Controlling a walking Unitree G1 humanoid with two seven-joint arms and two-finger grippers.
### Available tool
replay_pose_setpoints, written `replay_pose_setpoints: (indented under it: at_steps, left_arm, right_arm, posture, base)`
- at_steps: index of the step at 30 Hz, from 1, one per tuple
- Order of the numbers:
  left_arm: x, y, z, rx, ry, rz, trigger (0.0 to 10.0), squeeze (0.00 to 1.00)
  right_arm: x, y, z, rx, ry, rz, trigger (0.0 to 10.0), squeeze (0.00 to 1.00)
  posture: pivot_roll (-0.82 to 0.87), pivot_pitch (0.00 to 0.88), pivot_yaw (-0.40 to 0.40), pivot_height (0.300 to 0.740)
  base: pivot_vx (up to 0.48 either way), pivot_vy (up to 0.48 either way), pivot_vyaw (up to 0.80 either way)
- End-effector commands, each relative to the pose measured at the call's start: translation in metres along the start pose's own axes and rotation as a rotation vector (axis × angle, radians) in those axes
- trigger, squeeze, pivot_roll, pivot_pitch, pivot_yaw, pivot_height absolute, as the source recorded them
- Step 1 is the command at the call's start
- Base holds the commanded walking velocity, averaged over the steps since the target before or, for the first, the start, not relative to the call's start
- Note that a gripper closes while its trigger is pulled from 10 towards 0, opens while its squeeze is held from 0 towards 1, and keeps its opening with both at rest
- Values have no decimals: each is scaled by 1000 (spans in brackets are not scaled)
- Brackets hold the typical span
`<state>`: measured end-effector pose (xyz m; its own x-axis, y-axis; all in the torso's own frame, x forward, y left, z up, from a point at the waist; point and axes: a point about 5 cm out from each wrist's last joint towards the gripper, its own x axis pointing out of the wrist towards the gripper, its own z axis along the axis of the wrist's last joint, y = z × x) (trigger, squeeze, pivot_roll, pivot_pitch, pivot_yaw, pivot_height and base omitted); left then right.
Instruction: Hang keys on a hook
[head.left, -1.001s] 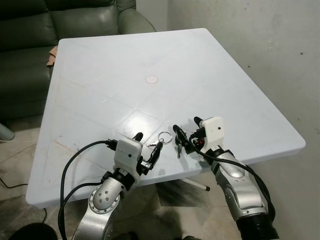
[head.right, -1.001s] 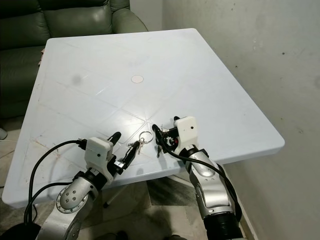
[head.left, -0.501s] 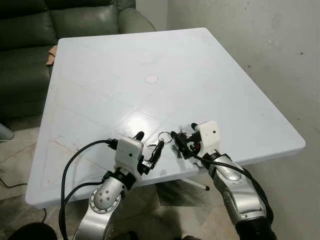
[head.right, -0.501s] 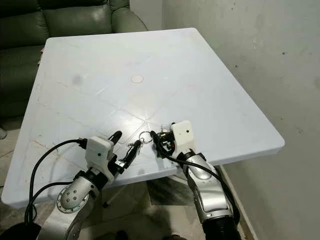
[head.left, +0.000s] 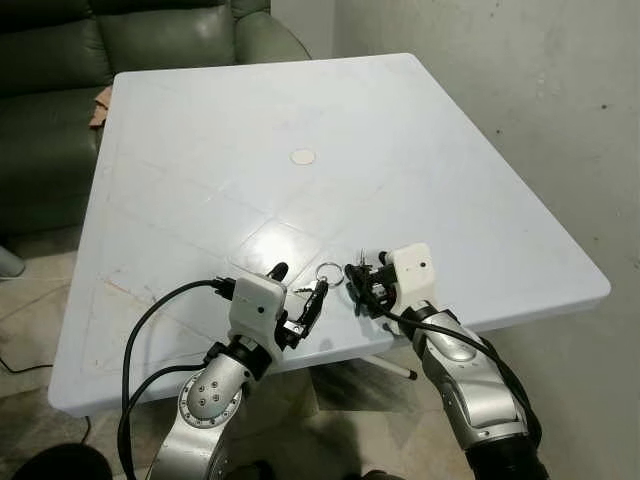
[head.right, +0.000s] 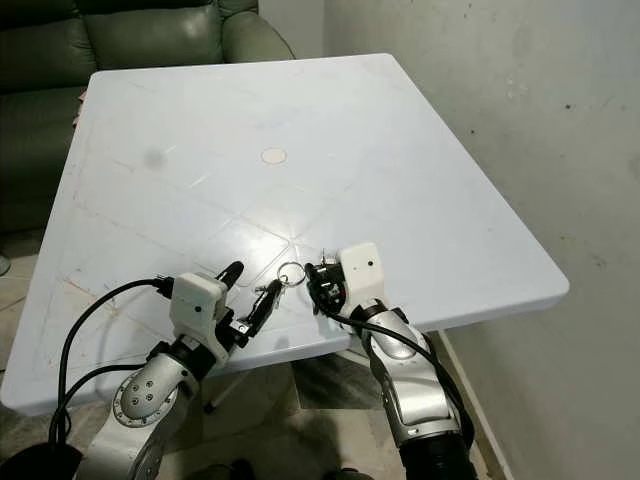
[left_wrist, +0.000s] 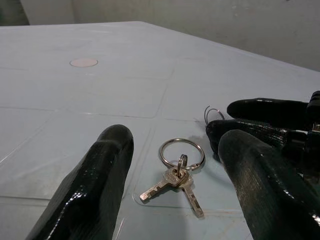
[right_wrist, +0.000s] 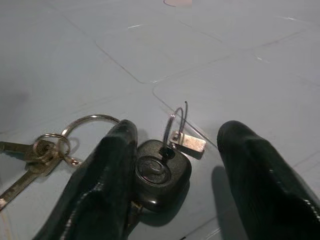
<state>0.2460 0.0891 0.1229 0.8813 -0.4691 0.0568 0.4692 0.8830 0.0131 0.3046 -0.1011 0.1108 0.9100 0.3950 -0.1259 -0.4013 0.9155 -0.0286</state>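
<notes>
A ring with two small silver keys (left_wrist: 177, 170) lies flat on the white table (head.left: 400, 130) near its front edge; the ring (head.left: 327, 272) sits between my two grippers. My left gripper (head.left: 298, 288) hovers low over the table just behind the keys, open, its fingers (left_wrist: 95, 185) on either side of them without touching. My right gripper (right_wrist: 185, 190) is open too, straddling a small black rounded piece (right_wrist: 160, 172) that carries a thin wire hook (right_wrist: 175, 120) and a little silver tag. That piece lies right beside the key ring (right_wrist: 87, 122).
A green sofa (head.left: 60, 60) stands behind the table on the left and a bare wall (head.left: 560, 100) runs along the right. A round mark (head.left: 301, 157) sits at the table's middle. The front edge (head.left: 520, 308) lies just below both grippers.
My right gripper has come down and its fingers now straddle the black piece. The left gripper and the keys have stayed put.
</notes>
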Motion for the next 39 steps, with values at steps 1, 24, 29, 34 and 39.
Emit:
replay_pose_setpoints:
  at_steps: [1, 24, 29, 34, 39]
  left_arm:
    - [-3, 0, 1, 5, 5, 10, 10000, 0]
    - [-2, 1, 3, 7, -2, 16, 10000, 0]
    - [-2, 1, 3, 5, -4, 17, 10000, 0]
    - [-1, 2, 4, 10, -8, 27, 10000, 0]
    - [2, 15, 9, -3, -36, 80, 10000, 0]
  right_arm:
    - [-1, 2, 3, -7, -8, -3, 1608, 0]
    - [0, 4, 4, -13, -14, -24, 235, 0]
    - [0, 5, 3, -5, -12, -23, 0, 0]
    - [-1, 3, 5, -6, -31, -35, 0, 0]
    - [1, -4, 12, 76, -64, -38, 0, 0]
  posture:
    - [-77, 160, -17, 740]
    - [-75, 160, -18, 740]
    - [-75, 160, -20, 740]
    - [-74, 161, -22, 740]
    - [-75, 156, -28, 740]
  base:
    - [0, 0, 0]
    - [0, 0, 0]
    - [0, 0, 0]
    - [0, 0, 0]
    - [0, 0, 0]
